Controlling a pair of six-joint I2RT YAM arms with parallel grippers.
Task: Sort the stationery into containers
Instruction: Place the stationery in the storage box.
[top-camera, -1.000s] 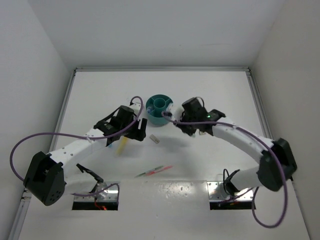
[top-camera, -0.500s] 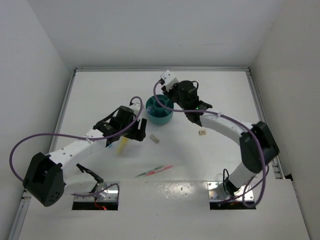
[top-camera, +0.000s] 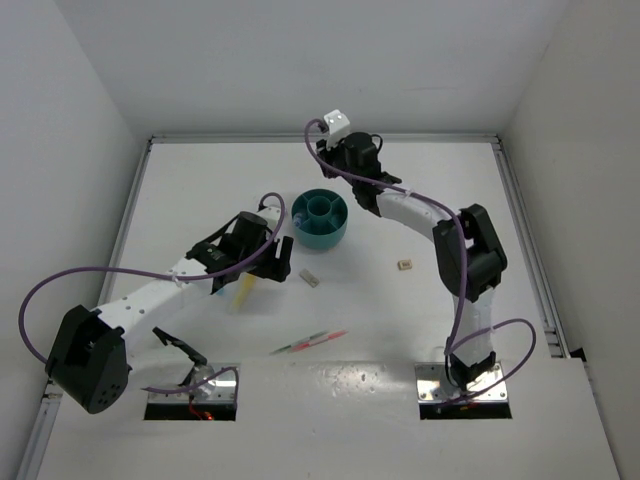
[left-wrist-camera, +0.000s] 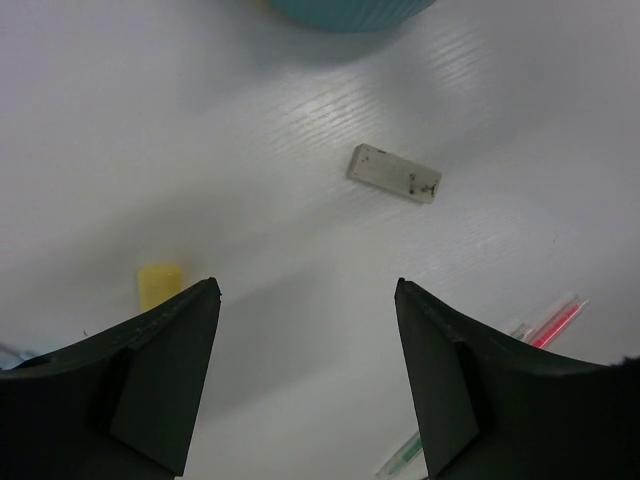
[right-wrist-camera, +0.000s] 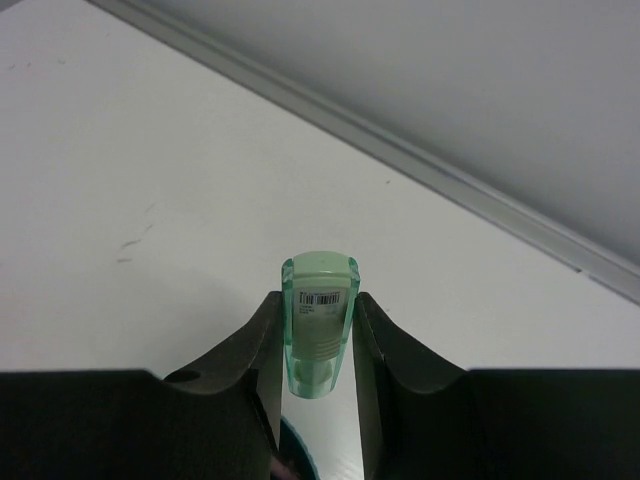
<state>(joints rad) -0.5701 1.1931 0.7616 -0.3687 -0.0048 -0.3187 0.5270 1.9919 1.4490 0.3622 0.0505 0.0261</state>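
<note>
right gripper (right-wrist-camera: 318, 305) pinching a green marker (right-wrist-camera: 320, 285) out past the teal bowl (top-camera: 322, 238), left gripper (left-wrist-camera: 305, 300) spread wide and holding nothing, eraser (left-wrist-camera: 394, 173) and yellow marker (left-wrist-camera: 159, 283) loose on the table under it

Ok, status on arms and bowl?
Right pincer shut on green marker, just past teal bowl. Left pincer open, empty, beige eraser ahead. No obstruction seen.

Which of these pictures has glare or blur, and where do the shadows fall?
Top view: bright glare on the table near the arm bases. Left wrist view: the beige eraser is sharp, and a soft shadow lies between the dark pincer fingers. Right wrist view: the green marker is crisp, its barcode visible.
</note>
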